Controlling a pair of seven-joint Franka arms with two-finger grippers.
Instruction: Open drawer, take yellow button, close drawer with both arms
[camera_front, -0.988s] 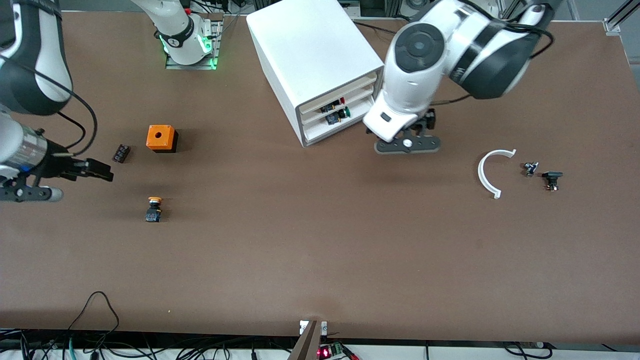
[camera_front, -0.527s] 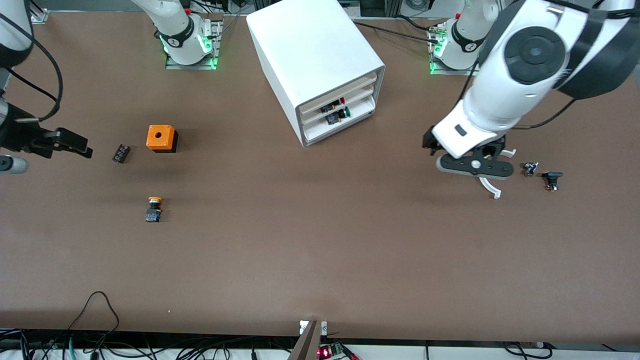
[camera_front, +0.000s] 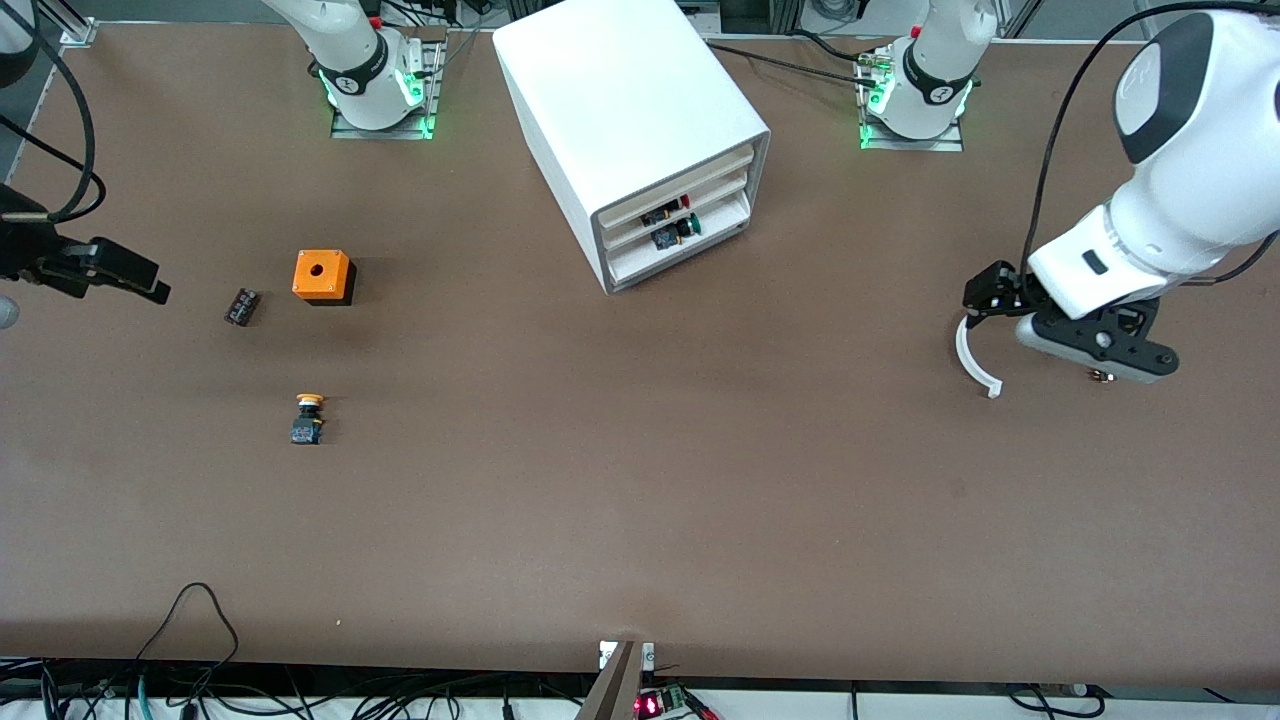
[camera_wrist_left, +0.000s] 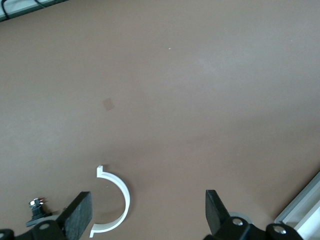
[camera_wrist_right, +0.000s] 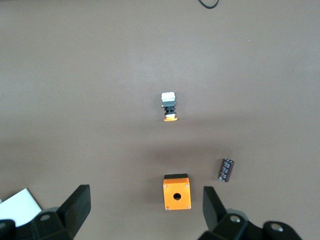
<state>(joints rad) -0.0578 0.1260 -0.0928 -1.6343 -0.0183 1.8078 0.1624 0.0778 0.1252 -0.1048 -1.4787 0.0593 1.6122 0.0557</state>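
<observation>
Button: the orange-capped button (camera_front: 308, 419) lies on its side on the tabletop (camera_front: 640, 500), out of the cabinet, nearer the front camera than the orange cube (camera_front: 323, 277) — judged to be its drop-off spot at the right arm's end.
Drawer: the top drawer (camera_front: 680, 188) sits flush in the white cabinet (camera_front: 628, 130), apparently shut, so the task looks all but finished.
Left hand: the left hand (camera_wrist_left: 145, 215), fingers wide and holding nothing, hangs over the white half-ring (camera_front: 972, 358) at the left arm's end, well apart from the cabinet.
Right hand: the right hand (camera_wrist_right: 145, 210), also wide and empty, hangs high over the tabletop, near the small dark part (camera_front: 241, 306).
Count: two arms, one cabinet with three drawers, one loose button, two more buttons showing in the lower drawers (red cap, green cap), one cube, one half-ring, one dark part; the left hand hides small bits near the ring, number not clear.
</observation>
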